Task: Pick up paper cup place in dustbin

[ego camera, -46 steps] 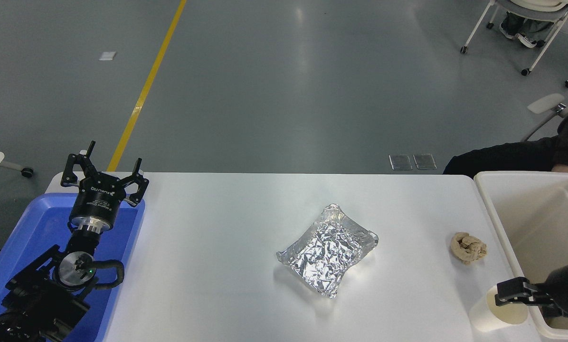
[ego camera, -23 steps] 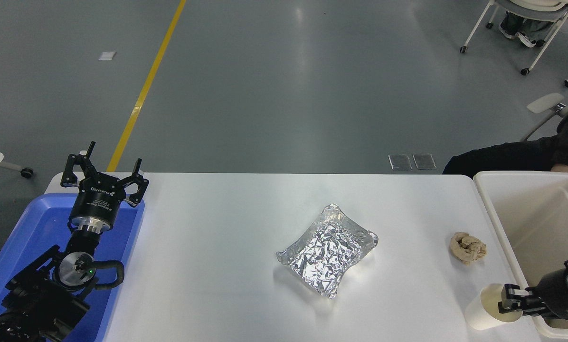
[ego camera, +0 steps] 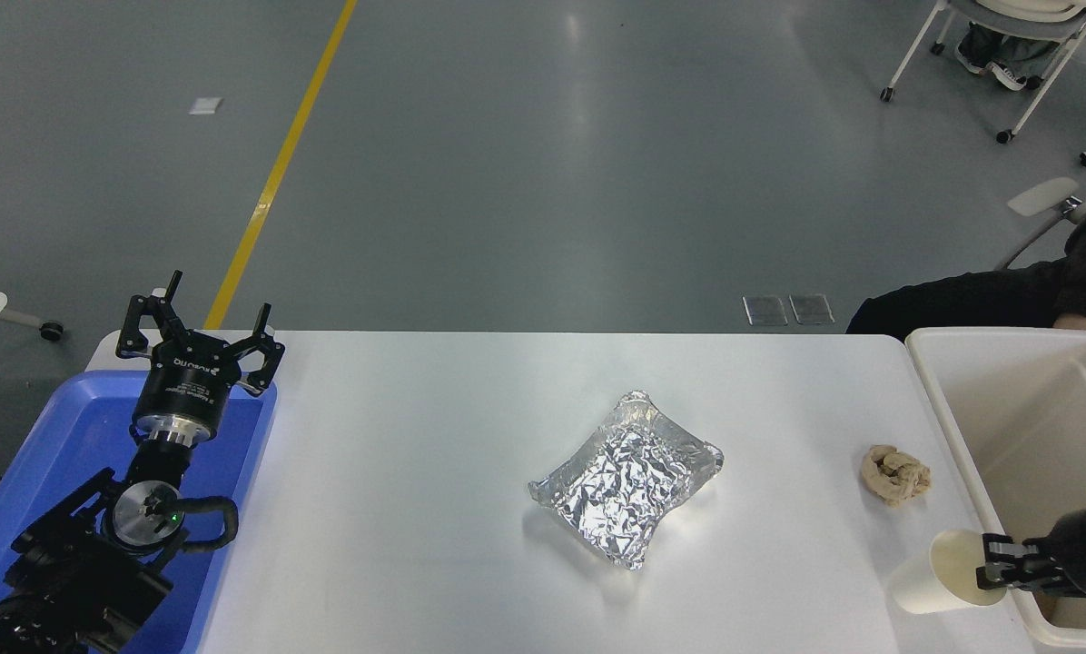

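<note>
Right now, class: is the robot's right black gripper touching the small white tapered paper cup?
Touching. The head view shows the right gripper with a finger inside the paper cup at its rim, the cup tilted toward it.

— What sits on the white surface?
— A crumpled foil sheet near the middle, a beige paper wad to its right.
— And at the edges?
— A blue tray at the left end, the dustbin at the right end. The paper cup is tilted near the front right corner, just beside the bin.
</note>
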